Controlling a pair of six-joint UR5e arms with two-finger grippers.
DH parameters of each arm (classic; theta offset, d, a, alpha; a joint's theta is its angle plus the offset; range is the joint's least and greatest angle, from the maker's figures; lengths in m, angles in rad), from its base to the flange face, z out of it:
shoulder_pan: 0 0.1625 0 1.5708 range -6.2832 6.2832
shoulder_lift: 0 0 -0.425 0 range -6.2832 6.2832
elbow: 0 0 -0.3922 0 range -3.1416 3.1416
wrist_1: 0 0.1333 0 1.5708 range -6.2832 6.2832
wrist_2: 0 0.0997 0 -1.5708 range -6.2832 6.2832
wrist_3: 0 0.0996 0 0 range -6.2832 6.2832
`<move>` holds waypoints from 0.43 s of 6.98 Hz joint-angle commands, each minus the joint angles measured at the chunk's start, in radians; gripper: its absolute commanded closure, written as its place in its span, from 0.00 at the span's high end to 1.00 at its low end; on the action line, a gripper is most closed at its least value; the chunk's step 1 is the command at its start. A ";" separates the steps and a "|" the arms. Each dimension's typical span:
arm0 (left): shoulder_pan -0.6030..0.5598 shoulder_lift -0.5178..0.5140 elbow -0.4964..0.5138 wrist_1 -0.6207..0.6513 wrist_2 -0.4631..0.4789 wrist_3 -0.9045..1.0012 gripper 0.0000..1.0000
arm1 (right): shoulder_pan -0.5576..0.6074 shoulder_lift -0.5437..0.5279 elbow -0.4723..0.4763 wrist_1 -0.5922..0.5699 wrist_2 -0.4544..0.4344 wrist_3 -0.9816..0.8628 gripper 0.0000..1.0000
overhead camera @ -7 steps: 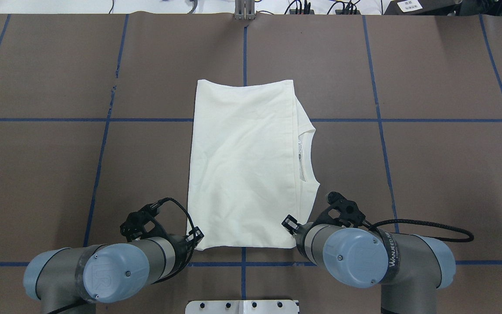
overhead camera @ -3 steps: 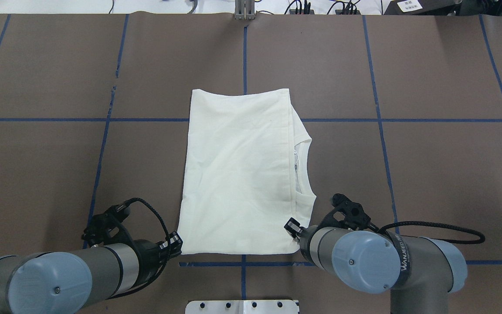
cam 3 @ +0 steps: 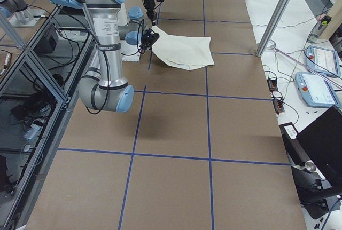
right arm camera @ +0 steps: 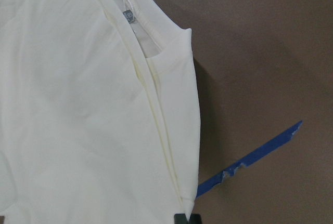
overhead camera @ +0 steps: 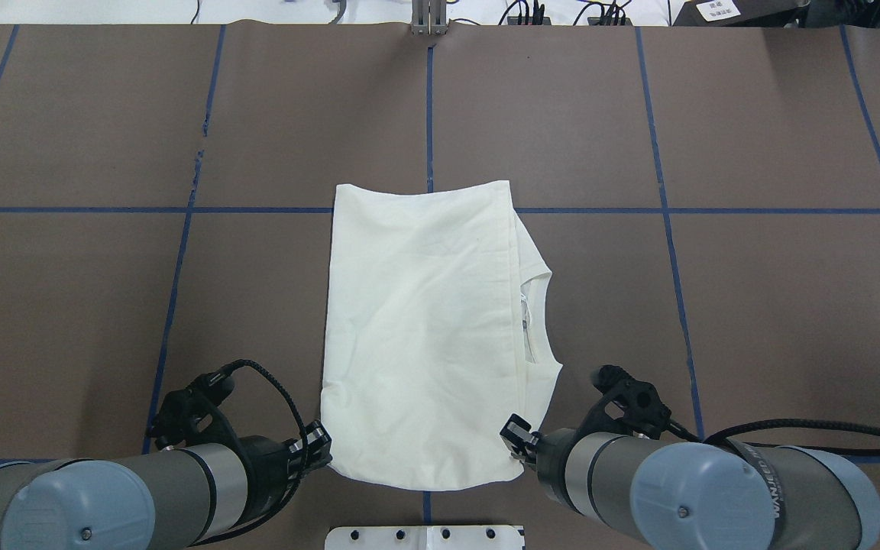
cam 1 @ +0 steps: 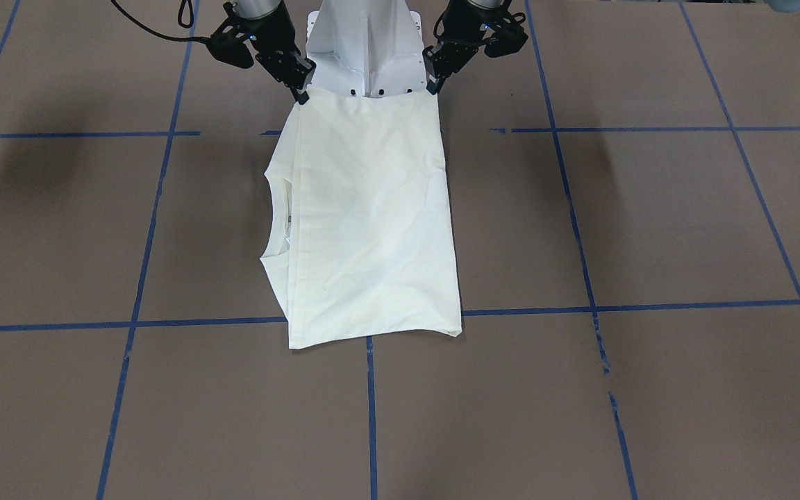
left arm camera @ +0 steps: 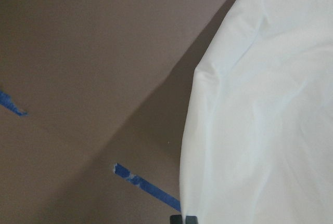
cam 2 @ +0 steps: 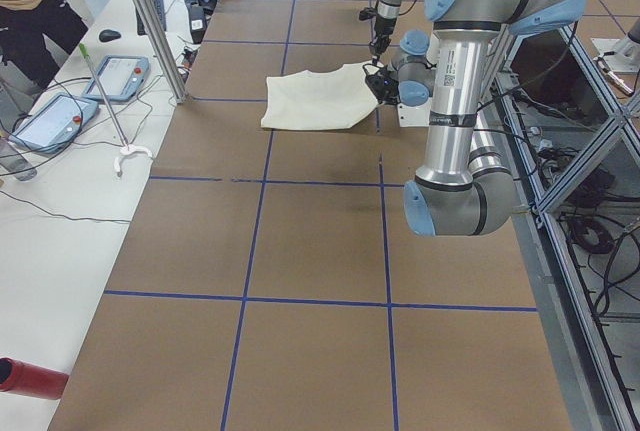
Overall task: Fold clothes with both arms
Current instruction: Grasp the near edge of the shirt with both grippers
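overhead exterior: t-shirt [overhead camera: 425, 336] long axis near-far, collar [overhead camera: 536, 321] facing robot's right.

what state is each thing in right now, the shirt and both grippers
T-shirt, folded into a rectangle, print hidden, near edge lifted, far end lying on the table.
collar, sticking out past the folded edge on the right arm's side.
left gripper, shut on the T-shirt's near left corner.
right gripper, shut on the T-shirt's near right corner.
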 commanded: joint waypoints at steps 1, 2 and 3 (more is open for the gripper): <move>-0.074 -0.051 0.009 0.077 -0.001 0.116 0.00 | 0.070 0.006 0.033 -0.003 -0.001 -0.007 0.00; -0.162 -0.103 0.016 0.116 -0.007 0.231 0.00 | 0.127 0.014 0.009 -0.003 0.002 -0.020 0.00; -0.225 -0.128 0.016 0.121 -0.009 0.276 0.00 | 0.185 0.084 -0.062 -0.005 0.009 -0.074 0.00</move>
